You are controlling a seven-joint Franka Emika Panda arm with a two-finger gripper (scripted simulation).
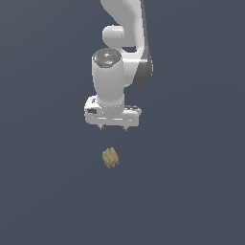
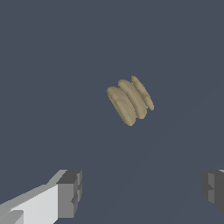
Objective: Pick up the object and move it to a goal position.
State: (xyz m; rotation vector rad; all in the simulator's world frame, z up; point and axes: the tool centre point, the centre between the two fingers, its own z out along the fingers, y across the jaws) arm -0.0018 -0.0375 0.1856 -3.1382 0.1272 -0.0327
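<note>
1. The tan chunk point(image 1: 110, 158) point(image 2: 130, 100) is lying alone on the dark tabletop point(image 1: 191, 191).
2. The fingers point(image 1: 113, 128) point(image 2: 142, 194) are hovering above it, spread wide, gripping nothing.
3. Nothing is blocking the gap between them.

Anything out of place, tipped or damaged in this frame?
Nothing stands out. The ridged tan object lies intact on the plain surface, and the gripper hovers above it with jaws open, holding nothing.
</note>
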